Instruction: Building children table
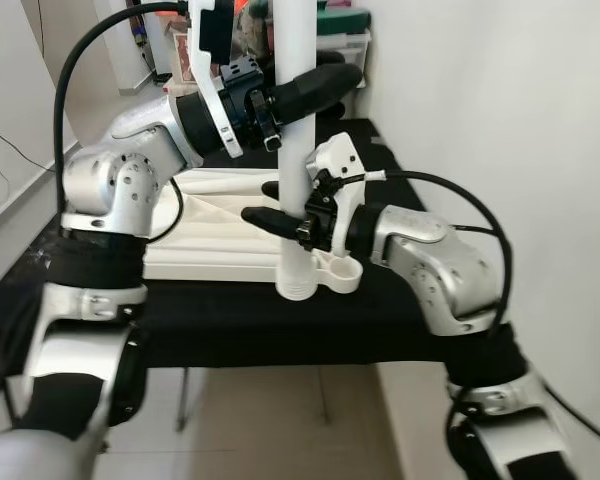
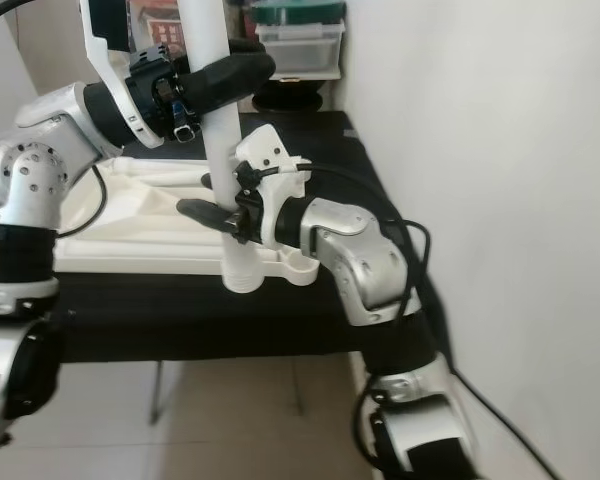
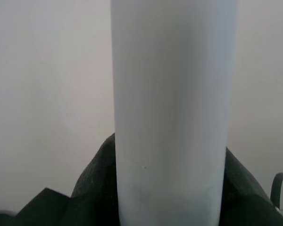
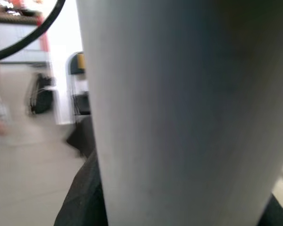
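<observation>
While upright in the air, table leg (image 1: 298,150) gripped by both jaws.

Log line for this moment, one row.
left gripper shut on table leg | right gripper shut on table leg, lower | leg upright in the air

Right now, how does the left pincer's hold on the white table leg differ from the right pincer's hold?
The left pincer clasps the white table leg high up; the right pincer clasps it lower, nearer the socket of the white tabletop.
The left pincer reaches in from the robot's left side, while the right pincer comes from its right.
Both close their black fingers around the same upright leg.
</observation>
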